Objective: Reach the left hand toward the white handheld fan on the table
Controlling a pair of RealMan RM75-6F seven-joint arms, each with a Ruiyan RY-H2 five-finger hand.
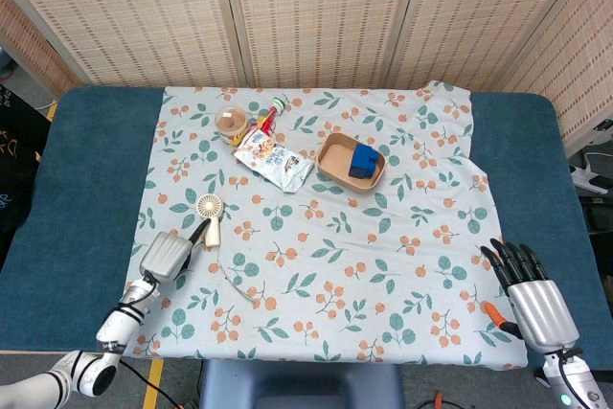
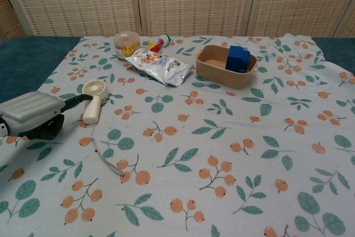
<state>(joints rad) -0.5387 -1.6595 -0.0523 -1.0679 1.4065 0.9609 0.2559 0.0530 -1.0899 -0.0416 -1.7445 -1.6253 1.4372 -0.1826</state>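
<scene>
The white handheld fan (image 1: 210,215) lies flat on the leaf-print cloth at the left, round head pointing away and handle toward me; the chest view shows the fan (image 2: 93,98) the same way. My left hand (image 1: 164,256) rests low on the cloth just near-left of it and holds nothing. One dark finger stretches toward the fan's handle with its tip close beside it; touch is not clear. In the chest view the left hand (image 2: 32,115) shows its grey back. My right hand (image 1: 533,302) lies at the near right edge, fingers straight and apart, empty.
A thin pale cord (image 2: 105,157) lies on the cloth near the fan's handle. Further back are a snack pouch (image 1: 274,160), a small round tub (image 1: 230,124), a little bottle (image 1: 270,113) and a brown tray (image 1: 334,168) holding a blue block (image 1: 362,160).
</scene>
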